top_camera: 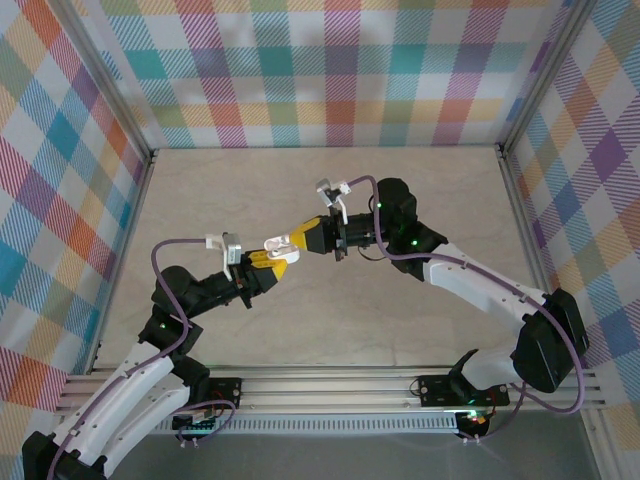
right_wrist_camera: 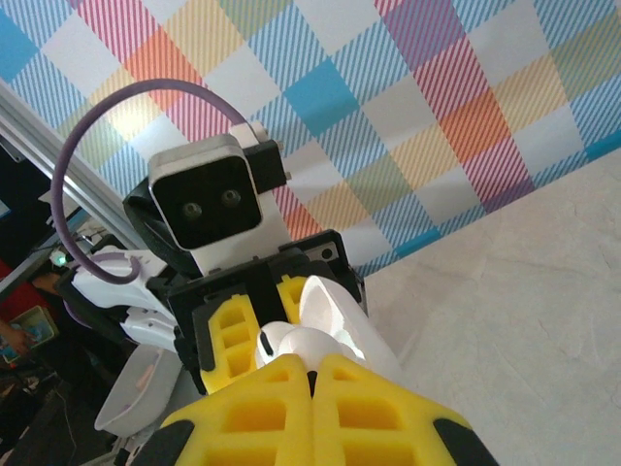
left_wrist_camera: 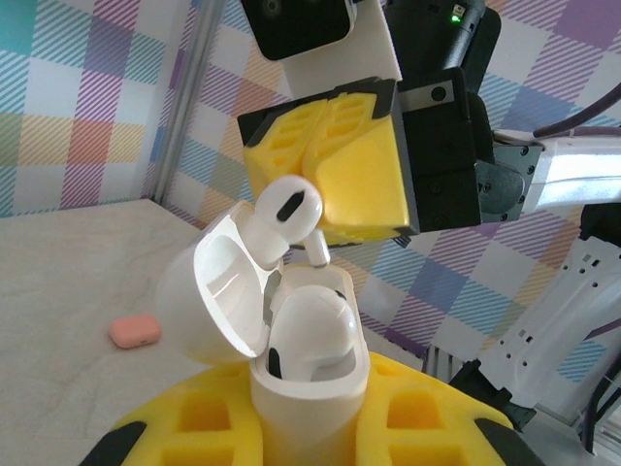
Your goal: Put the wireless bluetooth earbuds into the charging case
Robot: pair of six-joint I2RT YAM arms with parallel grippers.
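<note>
My left gripper (top_camera: pixel 262 264) is shut on an open white charging case (left_wrist_camera: pixel 309 388), held upright above the table, lid (left_wrist_camera: pixel 218 291) tipped back to the left. One white earbud (left_wrist_camera: pixel 312 330) sits in the case. Just above it hangs a second white earbud (left_wrist_camera: pixel 288 212), stem down at the case's rim, with my right gripper (top_camera: pixel 303 240) shut on it. In the right wrist view the yellow fingers (right_wrist_camera: pixel 364 413) are pressed together with that earbud (right_wrist_camera: pixel 289 342) sticking out past them, in front of the case lid (right_wrist_camera: pixel 335 309). The coral-pink buds are out of view.
A coral-pink closed case (left_wrist_camera: pixel 134 331) lies on the beige table (top_camera: pixel 330 320) to the left of the white case. Checkered walls (top_camera: pixel 330 70) close in three sides. A metal rail (top_camera: pixel 340 385) runs along the near edge by the arm bases.
</note>
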